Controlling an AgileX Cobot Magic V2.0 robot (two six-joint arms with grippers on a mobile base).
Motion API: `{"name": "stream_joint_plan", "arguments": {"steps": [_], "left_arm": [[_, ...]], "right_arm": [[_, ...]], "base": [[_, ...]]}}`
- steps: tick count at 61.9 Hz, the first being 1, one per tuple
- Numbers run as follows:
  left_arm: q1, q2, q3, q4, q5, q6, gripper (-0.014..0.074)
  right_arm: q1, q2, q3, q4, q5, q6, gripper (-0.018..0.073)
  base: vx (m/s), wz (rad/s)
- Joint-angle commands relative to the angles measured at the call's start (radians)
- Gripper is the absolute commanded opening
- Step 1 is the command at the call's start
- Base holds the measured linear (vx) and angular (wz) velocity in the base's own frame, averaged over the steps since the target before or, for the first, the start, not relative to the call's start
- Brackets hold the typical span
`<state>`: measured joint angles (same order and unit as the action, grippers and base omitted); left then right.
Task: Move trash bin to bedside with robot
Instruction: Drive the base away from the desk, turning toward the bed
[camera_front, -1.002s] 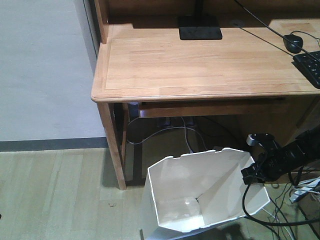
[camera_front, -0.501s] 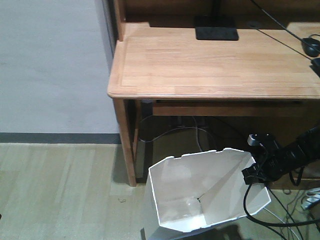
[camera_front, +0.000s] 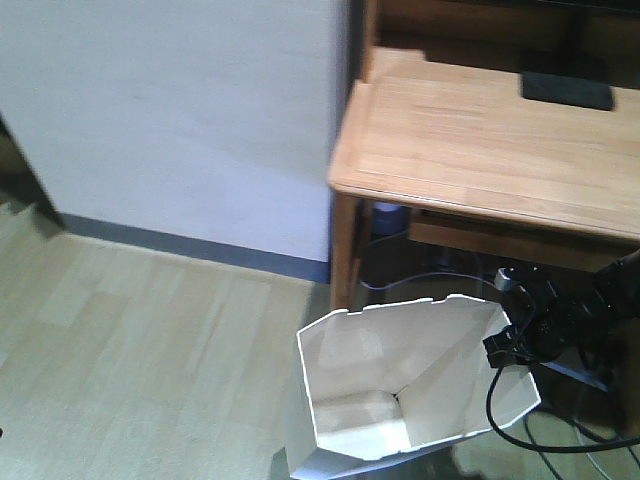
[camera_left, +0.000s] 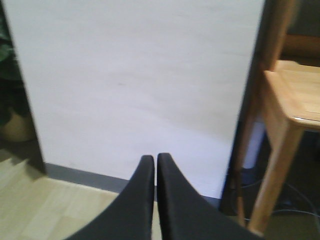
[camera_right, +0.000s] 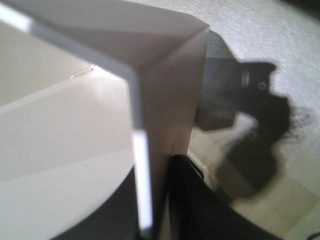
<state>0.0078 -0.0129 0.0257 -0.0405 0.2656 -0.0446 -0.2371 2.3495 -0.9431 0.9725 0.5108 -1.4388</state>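
A white wall (camera_front: 180, 110) with a grey baseboard (camera_front: 190, 250) fills the upper left of the front view, and pale wood-look flooring (camera_front: 130, 350) spreads below it. A light wooden desk (camera_front: 480, 130) stands against the wall's right end, and a flat black monitor base (camera_front: 566, 88) rests on its top near the back. The trash bin (camera_front: 370, 350) sits low in the front view, just in front of the desk's near leg (camera_front: 343, 250). Its angular white rim is open toward the camera and its cream inside is visible down to the bottom; whether it rests on the floor or hangs above it cannot be told. The right gripper (camera_front: 505, 345) is at the bin's right rim. In the right wrist view the right gripper (camera_right: 160, 200) pinches the bin's wall, with a dark finger on each side of the white edge. A black cable (camera_front: 497, 420) loops down beside the bin's right side. The left gripper (camera_left: 155, 165) is pressed together with nothing between its fingers, facing the wall and baseboard with the desk leg off to its right.
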Motion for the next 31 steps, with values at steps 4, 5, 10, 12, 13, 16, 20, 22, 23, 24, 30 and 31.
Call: {"name": "stream_joint_plan", "arguments": {"steps": [4,5,10,12,13,16,20,22,23,24,30,31], "left_arm": [[0.000,-0.014,0.012,-0.004,-0.069,-0.006,-0.0006],[0.000,-0.014,0.012,-0.004,-0.069,-0.006,-0.0006],[0.000,-0.014,0.012,-0.004,-0.069,-0.006,-0.0006],[0.000,-0.014,0.012,-0.004,-0.069,-0.006,-0.0006],[0.000,-0.014,0.012,-0.004,-0.069,-0.006,-0.0006],[0.000,-0.014,0.012,-0.004,-0.069,-0.006,-0.0006],[0.000,-0.014,0.012,-0.004,-0.069,-0.006,-0.0006],[0.000,-0.014,0.012,-0.004,-0.069,-0.006,-0.0006],[0.000,-0.014,0.012,-0.004,-0.069,-0.006,-0.0006],[0.000,-0.014,0.012,-0.004,-0.069,-0.006,-0.0006],[0.000,-0.014,0.012,-0.004,-0.069,-0.006,-0.0006],[0.000,-0.014,0.012,-0.004,-0.069,-0.006,-0.0006]], "right_arm": [[-0.002,-0.072,-0.010,0.049,0.193,0.001,-0.0005],[-0.002,-0.072,-0.010,0.049,0.193,0.001,-0.0005],[-0.002,-0.072,-0.010,0.049,0.193,0.001,-0.0005],[-0.002,-0.072,-0.010,0.049,0.193,0.001,-0.0005],[-0.002,-0.072,-0.010,0.049,0.193,0.001,-0.0005],[-0.002,-0.072,-0.010,0.049,0.193,0.001,-0.0005],[-0.002,-0.072,-0.010,0.049,0.193,0.001,-0.0005],[-0.002,-0.072,-0.010,0.049,0.193,0.001,-0.0005],[-0.002,-0.072,-0.010,0.049,0.193,0.001,-0.0005],[-0.002,-0.072,-0.010,0.049,0.193,0.001,-0.0005],[-0.002,-0.072,-0.010,0.049,0.193,0.001,-0.0005],[-0.002,-0.072,-0.010,0.049,0.193,0.001,-0.0005]], "base": [[0.01,0.60],[0.01,0.58],[0.01,0.55],[0.01,0.50],[0.01,0.49],[0.02,0.46],[0.03,0.42],[0.04,0.40],[0.04,0.39],[0.04,0.39],[0.05,0.37],[0.06,0.36]]}}
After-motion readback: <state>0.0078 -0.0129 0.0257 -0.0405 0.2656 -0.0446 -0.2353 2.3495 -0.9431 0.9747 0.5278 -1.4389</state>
